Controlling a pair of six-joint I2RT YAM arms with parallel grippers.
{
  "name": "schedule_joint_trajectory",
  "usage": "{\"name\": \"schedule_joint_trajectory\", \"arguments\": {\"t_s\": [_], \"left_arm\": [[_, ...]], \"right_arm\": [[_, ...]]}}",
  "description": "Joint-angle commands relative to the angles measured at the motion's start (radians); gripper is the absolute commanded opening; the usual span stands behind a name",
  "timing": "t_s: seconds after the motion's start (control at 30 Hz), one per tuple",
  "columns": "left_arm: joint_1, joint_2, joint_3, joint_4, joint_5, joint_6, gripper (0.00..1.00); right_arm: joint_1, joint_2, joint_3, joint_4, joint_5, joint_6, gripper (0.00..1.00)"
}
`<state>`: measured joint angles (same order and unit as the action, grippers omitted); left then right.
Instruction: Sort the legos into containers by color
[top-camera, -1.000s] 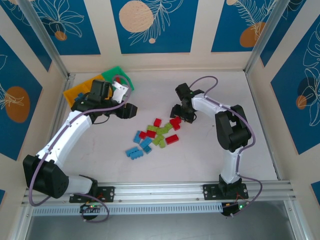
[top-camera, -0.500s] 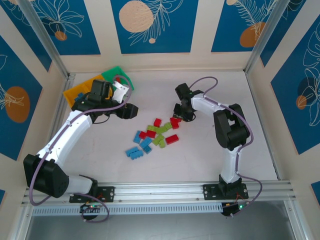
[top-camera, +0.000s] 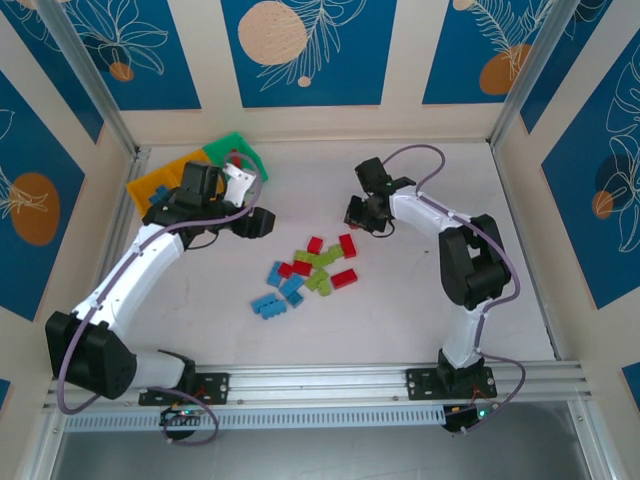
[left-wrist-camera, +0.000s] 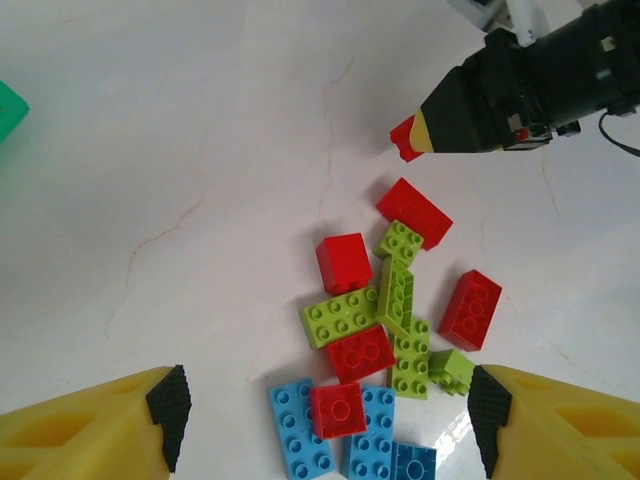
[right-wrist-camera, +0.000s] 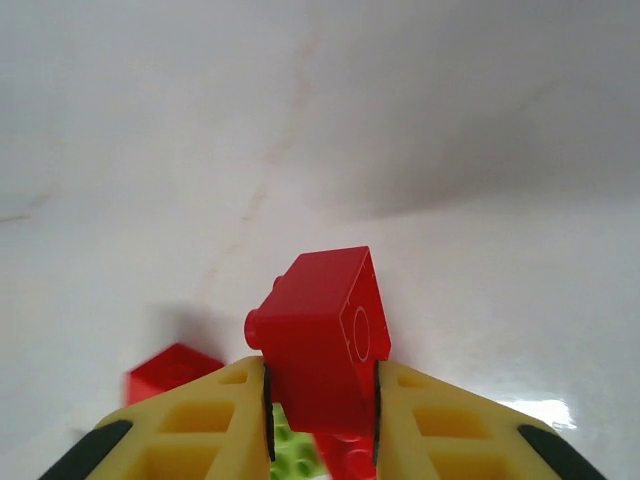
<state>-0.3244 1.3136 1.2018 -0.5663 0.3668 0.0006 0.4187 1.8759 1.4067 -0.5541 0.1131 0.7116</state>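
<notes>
My right gripper (top-camera: 353, 213) is shut on a red lego (right-wrist-camera: 320, 330) and holds it above the table, just behind the pile of legos (top-camera: 312, 263). In the left wrist view this gripper (left-wrist-camera: 418, 135) enters from the top right with the red brick (left-wrist-camera: 404, 138) at its tip. The pile holds red, lime green and blue bricks (left-wrist-camera: 395, 320), with the blue ones (top-camera: 270, 302) nearest the arms. My left gripper (top-camera: 262, 222) hangs open to the left of the pile, its fingers (left-wrist-camera: 168, 408) wide apart and empty. The joined containers, orange-yellow (top-camera: 158, 180) and green (top-camera: 240, 150), sit at the back left.
The left arm (top-camera: 150, 255) reaches diagonally past the containers, partly covering them. A corner of the green bin (left-wrist-camera: 8, 108) shows at the left edge of the left wrist view. The enclosure walls (top-camera: 320, 125) ring the white table (top-camera: 420, 300).
My right gripper has risen off the pile with the red lego and moved back, away from the arm bases. The left arm has stayed still.
</notes>
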Motion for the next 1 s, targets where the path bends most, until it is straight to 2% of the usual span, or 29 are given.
{"name": "schedule_joint_trajectory", "arguments": {"t_s": [0.0, 0.13, 0.3, 0.5, 0.6, 0.67, 0.77, 0.87, 0.97], "left_arm": [[0.007, -0.073, -0.02, 0.067, -0.103, -0.084, 0.76], [0.007, -0.128, -0.053, 0.103, -0.278, -0.249, 0.77], [0.007, -0.167, -0.046, 0.046, -0.419, -0.324, 0.79], [0.006, -0.177, -0.053, 0.004, -0.425, -0.335, 0.8], [0.007, -0.18, -0.068, 0.012, -0.423, -0.344, 0.8], [0.007, -0.177, -0.073, 0.014, -0.429, -0.343, 0.8], [0.007, -0.157, -0.067, 0.0, -0.443, -0.329, 0.8], [0.007, -0.123, -0.044, -0.028, -0.446, -0.314, 0.8], [0.006, -0.092, -0.016, -0.048, -0.443, -0.306, 0.8]], "right_arm": [[0.043, -0.06, 0.054, 0.164, -0.116, -0.026, 0.28], [0.092, 0.058, 0.207, 0.288, -0.207, 0.006, 0.28], [0.137, 0.324, 0.521, 0.339, -0.234, 0.019, 0.28], [0.17, 0.716, 1.101, 0.205, -0.234, -0.004, 0.27], [0.17, 0.881, 1.327, 0.239, -0.241, -0.011, 0.25], [0.176, 0.925, 1.361, 0.334, -0.222, -0.025, 0.25], [0.191, 0.934, 1.321, 0.482, -0.174, -0.079, 0.26], [0.201, 0.966, 1.359, 0.532, -0.127, -0.133, 0.27], [0.194, 0.994, 1.398, 0.552, -0.132, -0.095, 0.32]]}}
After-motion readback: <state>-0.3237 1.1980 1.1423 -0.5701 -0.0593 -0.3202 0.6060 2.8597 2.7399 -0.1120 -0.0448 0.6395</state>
